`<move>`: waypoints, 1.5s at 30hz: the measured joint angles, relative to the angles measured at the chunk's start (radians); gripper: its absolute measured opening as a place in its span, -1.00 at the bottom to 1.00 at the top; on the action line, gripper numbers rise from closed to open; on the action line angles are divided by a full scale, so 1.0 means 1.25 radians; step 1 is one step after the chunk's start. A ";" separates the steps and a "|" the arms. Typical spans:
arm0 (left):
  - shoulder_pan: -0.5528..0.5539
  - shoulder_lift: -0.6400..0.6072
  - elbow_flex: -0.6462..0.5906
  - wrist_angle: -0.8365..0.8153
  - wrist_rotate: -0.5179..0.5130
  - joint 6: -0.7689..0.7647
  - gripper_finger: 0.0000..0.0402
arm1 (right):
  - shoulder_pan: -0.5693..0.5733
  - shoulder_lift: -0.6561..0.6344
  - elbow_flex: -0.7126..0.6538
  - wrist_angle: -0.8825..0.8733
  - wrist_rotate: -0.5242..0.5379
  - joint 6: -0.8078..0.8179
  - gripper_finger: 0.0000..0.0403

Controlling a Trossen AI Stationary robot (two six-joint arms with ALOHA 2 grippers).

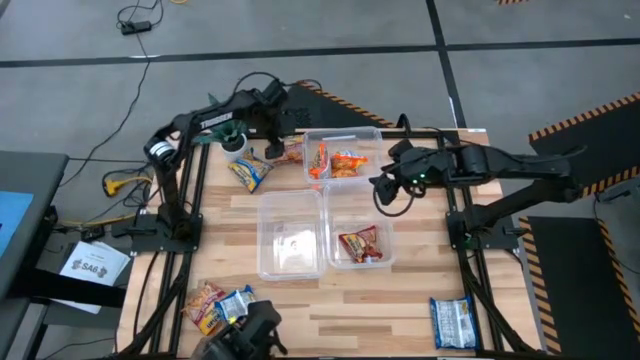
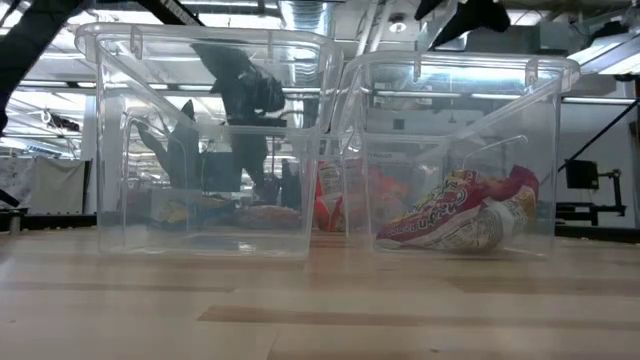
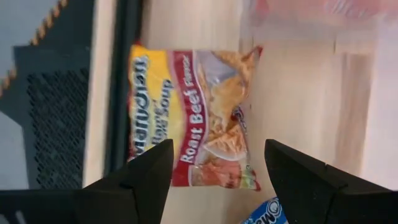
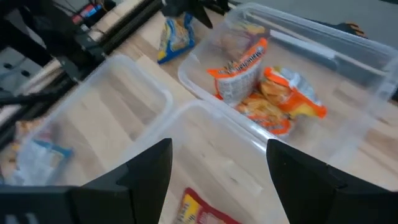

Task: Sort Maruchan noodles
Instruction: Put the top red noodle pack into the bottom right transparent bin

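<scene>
A yellow-and-red Roast Beef noodle packet (image 3: 193, 112) lies flat on the table at its far edge (image 1: 291, 151), just left of the far tub (image 1: 375, 135). My left gripper (image 3: 217, 155) hovers open above it, pointing down, a finger on each side and clear of it. A blue-and-yellow packet (image 1: 248, 172) lies beside it. Orange packets (image 4: 267, 93) sit in the far tub, and a red packet (image 1: 360, 245) is in the near right tub (image 1: 385, 262). My right gripper (image 1: 385, 192) hangs open above the tubs, holding nothing.
The near left tub (image 1: 265, 270) holds nothing. Two packets (image 1: 218, 305) lie near the table's front left corner, and a blue one (image 1: 452, 322) lies at the front right. A small potted plant (image 1: 235, 146) stands next to my left gripper. Black frame posts flank the table.
</scene>
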 joint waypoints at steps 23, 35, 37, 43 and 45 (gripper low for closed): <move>-0.039 0.128 0.003 0.027 -0.156 0.017 -0.31 | 0.008 0.038 0.002 0.003 -0.003 0.065 0.40; -0.042 0.067 0.058 -0.060 -0.145 -0.081 -1.00 | 0.008 0.038 0.002 0.002 -0.002 0.050 0.40; -0.042 0.031 0.076 -0.054 -0.147 -0.095 -1.00 | 0.008 0.038 0.002 0.004 -0.002 0.043 0.40; -0.042 -0.090 0.107 -0.066 -0.212 -0.135 -1.00 | 0.012 0.038 0.002 0.011 0.000 0.024 0.40; -0.042 -0.136 0.117 -0.064 -0.230 -0.157 -1.00 | 0.012 0.037 0.002 0.014 0.000 0.013 0.40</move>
